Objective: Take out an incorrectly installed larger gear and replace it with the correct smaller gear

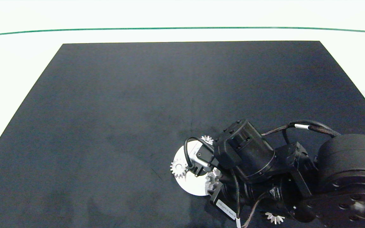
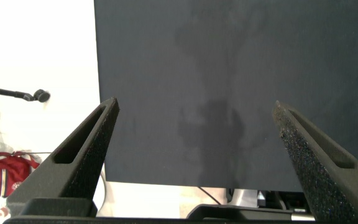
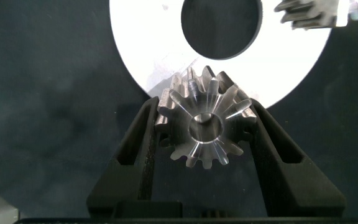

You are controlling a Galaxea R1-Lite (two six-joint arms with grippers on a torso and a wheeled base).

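My right gripper [image 3: 205,109] is shut on the larger gear [image 3: 204,127], a silver gear with close-set teeth and a round centre hole. The fingers press on its two sides. It sits at the near rim of a white ring plate [image 3: 135,37]; whether it rests on the plate or hangs just above I cannot tell. From above, this gear [image 1: 213,179] shows at the plate's right edge, half hidden under the right arm. The smaller gear [image 1: 274,218], star-like with spaced pointed teeth, lies loose on the dark mat below the right arm. My left gripper [image 2: 196,106] is open over the mat's edge, holding nothing.
Two more silver gears sit on the white ring plate [image 1: 190,186], one at its left edge [image 1: 178,167] and one at its far edge [image 1: 207,139]. The dark mat [image 1: 138,110] covers most of the table, with white surface around it.
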